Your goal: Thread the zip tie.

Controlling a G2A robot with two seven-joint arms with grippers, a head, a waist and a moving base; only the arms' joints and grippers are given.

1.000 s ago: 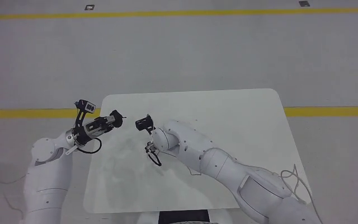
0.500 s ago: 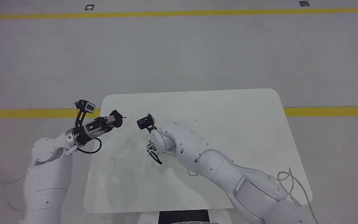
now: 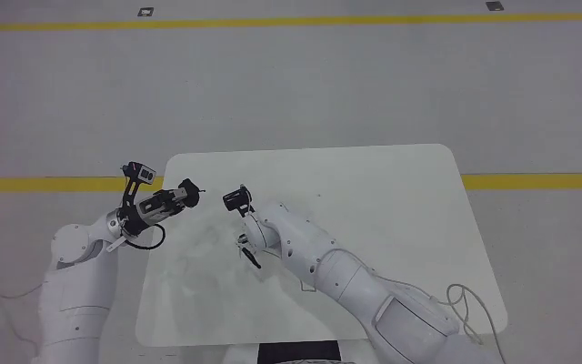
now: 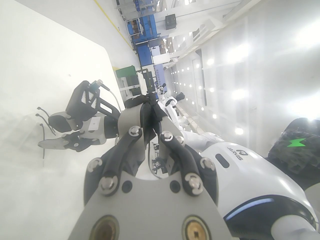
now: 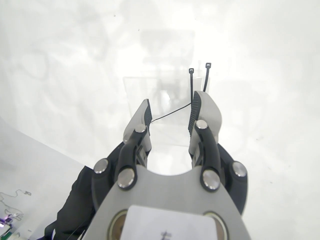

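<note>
Top view first: the left gripper (image 3: pixel 189 193) hangs over the table's (image 3: pixel 382 200) left edge, pointing sideways at the other arm. The right gripper (image 3: pixel 247 255) points down at the tabletop, near it but apart. The ties are too small to pick out from up here.

Left wrist view: the left gripper (image 4: pixel 150 101) has its fingers pinched together, with some dark wrap bunched around the tips. Honestly I can't tell if anything's caught between them. Further off, the right gripper (image 4: pixel 53 133) sits low over a clear tray (image 4: pixel 25 131), jaws apart. A few black zip ties (image 4: pixel 43 131) are right at its fingertips, with their heads sticking out past them.

Right wrist view: the right gripper (image 5: pixel 172 98) is about half open with nothing grasped, looking straight down into the clear tray (image 5: pixel 135 88). Two zip ties (image 5: pixel 191 83) lie in the tray side by side, running under one finger (image 5: pixel 200 106), with their square heads poking out beyond its tip. A thin tail (image 5: pixel 172 112) crosses the gap between the fingers.
</note>
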